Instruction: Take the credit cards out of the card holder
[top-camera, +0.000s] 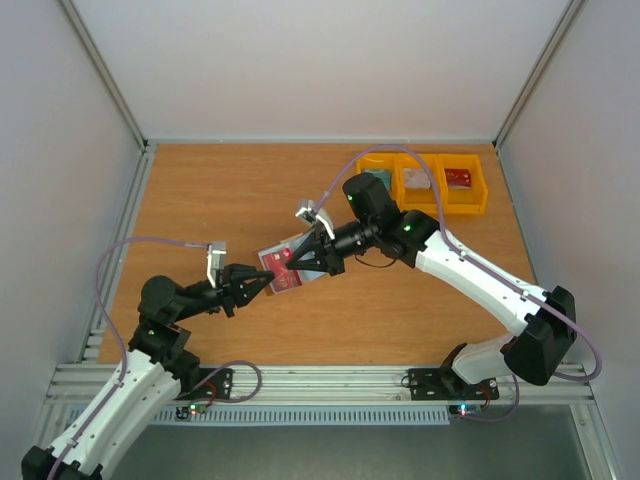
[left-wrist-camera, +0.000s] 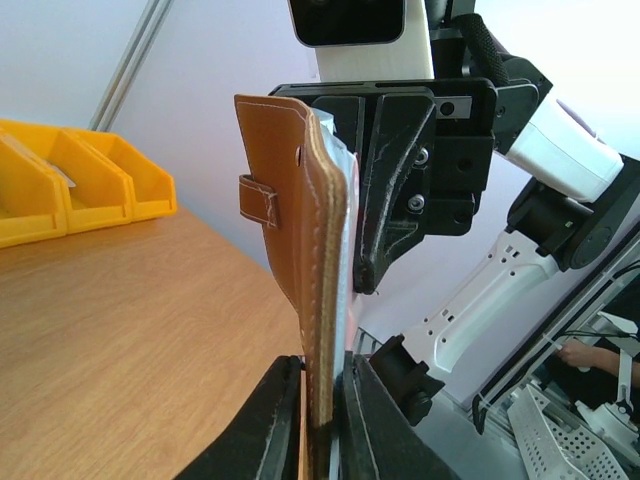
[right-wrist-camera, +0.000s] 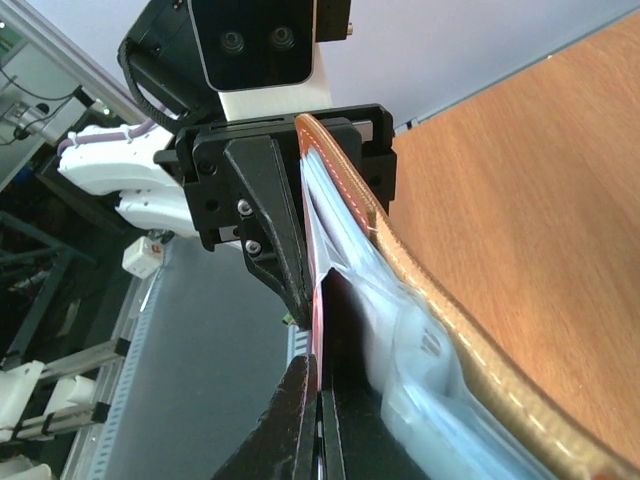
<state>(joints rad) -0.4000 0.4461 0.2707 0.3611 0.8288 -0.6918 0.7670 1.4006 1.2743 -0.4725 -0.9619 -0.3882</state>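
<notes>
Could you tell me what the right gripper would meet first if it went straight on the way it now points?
The right gripper is shut on a red credit card in the card holder; straight on, it would probably meet the left gripper facing it closely.

Held in the left claw (left-wrist-camera: 322, 405), the holder (left-wrist-camera: 300, 250) is showing brown leather, matt and finely grained, with pale stitching running along its edge. Its lining (right-wrist-camera: 400, 330), just right of the right claw (right-wrist-camera: 318, 400), is looking like pale blue-grey translucent plastic, glossy and slightly creased. The card (right-wrist-camera: 316, 310) pinched at that claw's tips is gleaming as smooth red plastic. Both claws are appearing as black, matt moulded plastic with small metal screws. The surface (left-wrist-camera: 120, 330) under the left claw is showing smooth wood grain with a dull sheen. The bins (left-wrist-camera: 90, 180) far left of it are shining as glossy yellow plastic.
</notes>
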